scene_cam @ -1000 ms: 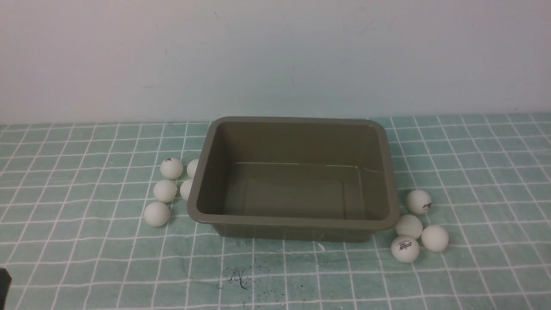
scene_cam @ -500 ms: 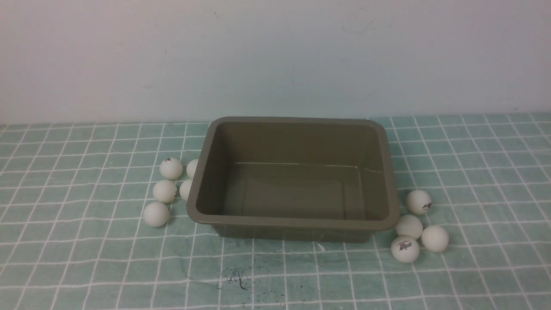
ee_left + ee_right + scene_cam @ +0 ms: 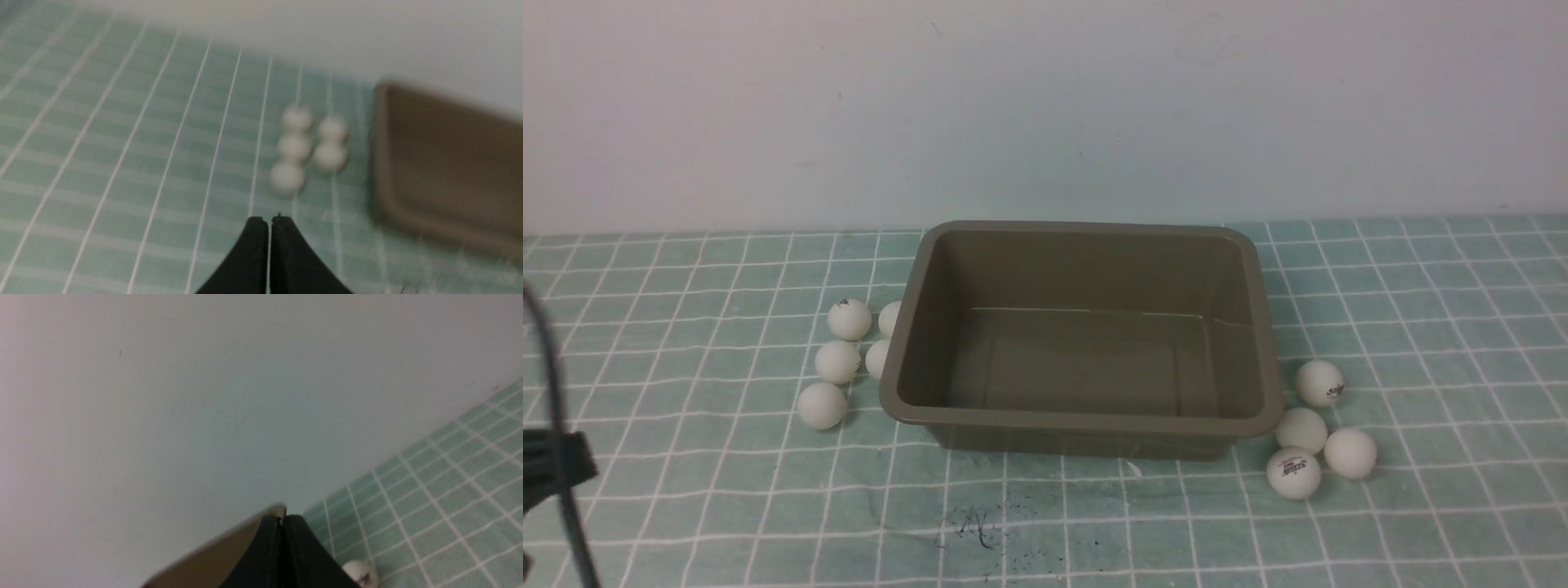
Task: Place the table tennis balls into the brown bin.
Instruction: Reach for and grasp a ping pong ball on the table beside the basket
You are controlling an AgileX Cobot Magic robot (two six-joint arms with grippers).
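The brown bin [image 3: 1078,422] stands empty in the middle of the table. Several white table tennis balls lie left of it, among them one [image 3: 849,318] with a logo. Several more lie at its right front corner, such as a logo ball [image 3: 1293,472]. In the blurred left wrist view my left gripper [image 3: 269,220] is shut and empty, short of the left ball cluster [image 3: 287,177], with the bin [image 3: 449,163] beside it. My right gripper [image 3: 282,517] is shut and empty, in the air short of the bin, with one ball [image 3: 361,573] close by.
A checked green cloth [image 3: 686,490] covers the table, with dark scribble marks [image 3: 976,523] in front of the bin. A pale wall [image 3: 1045,106] rises right behind the bin. A black part of my left arm and its cable [image 3: 556,465] show at the left edge.
A black part of my left arm and its cable have come into the front view at the left edge. The bin and balls have not moved.
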